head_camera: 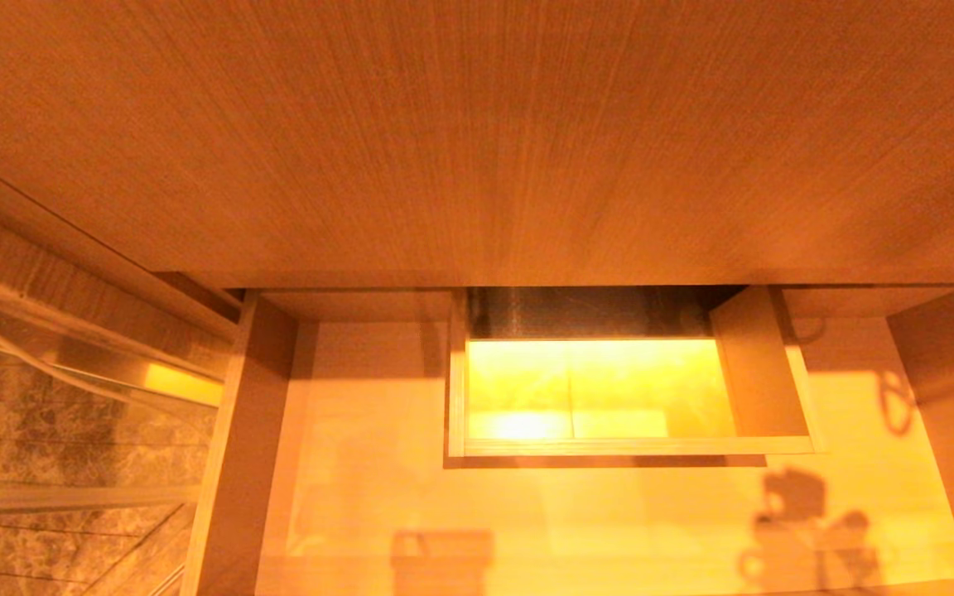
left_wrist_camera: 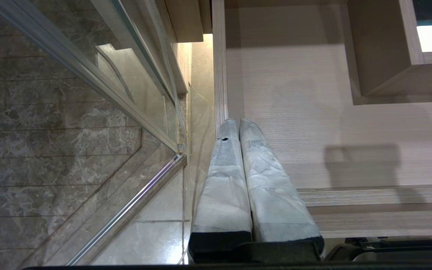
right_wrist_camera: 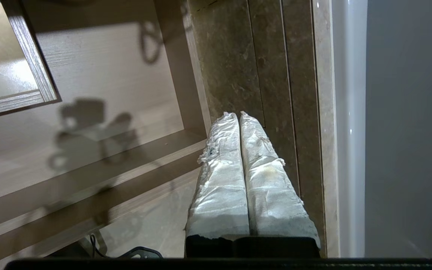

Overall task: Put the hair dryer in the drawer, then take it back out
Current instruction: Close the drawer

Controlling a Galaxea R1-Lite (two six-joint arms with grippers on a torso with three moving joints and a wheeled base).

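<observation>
My left gripper (left_wrist_camera: 238,123) is closed, its two wrapped fingers pressed together and holding nothing, over the drawer's left wall. My right gripper (right_wrist_camera: 238,116) is likewise closed and empty, beside the marble wall (right_wrist_camera: 238,67). The drawer (head_camera: 378,497) stands pulled out, filling the lower half of the head view, its boxed cut-out (head_camera: 601,389) at centre. I see no hair dryer in any view. The wood top (head_camera: 477,141) fills the upper half.
</observation>
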